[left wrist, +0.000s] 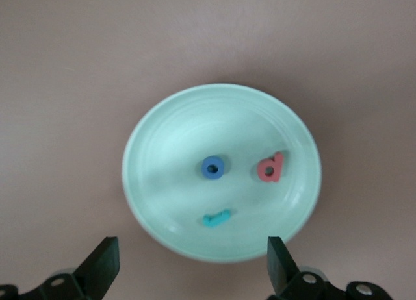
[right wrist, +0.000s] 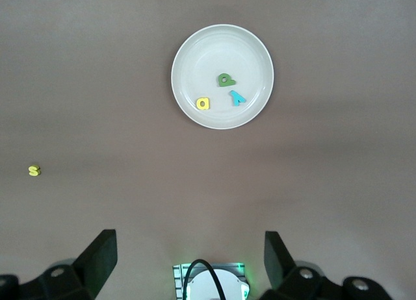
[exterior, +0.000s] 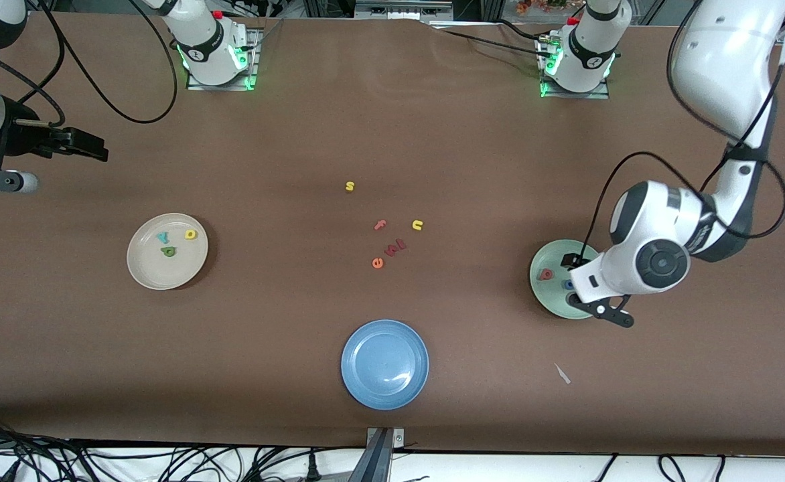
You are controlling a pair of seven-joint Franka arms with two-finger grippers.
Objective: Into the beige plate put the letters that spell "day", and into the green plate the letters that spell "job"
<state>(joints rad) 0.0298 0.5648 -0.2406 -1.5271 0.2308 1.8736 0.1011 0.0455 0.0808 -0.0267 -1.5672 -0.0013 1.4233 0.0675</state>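
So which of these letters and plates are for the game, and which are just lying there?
For the job:
- beige plate with green d, yellow a, teal y
- green plate with teal j, red d, blue o

Just lying about:
- blue plate
- yellow s, yellow u, pink f, orange e

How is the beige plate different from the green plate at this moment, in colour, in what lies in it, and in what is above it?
The beige plate is cream and holds a green, a yellow and a teal letter; the green plate is pale mint and holds a blue ring, a salmon-red letter and a teal hook. The open left hand hangs over the green plate; no hand is over the beige plate. Both are round and hold three letters.
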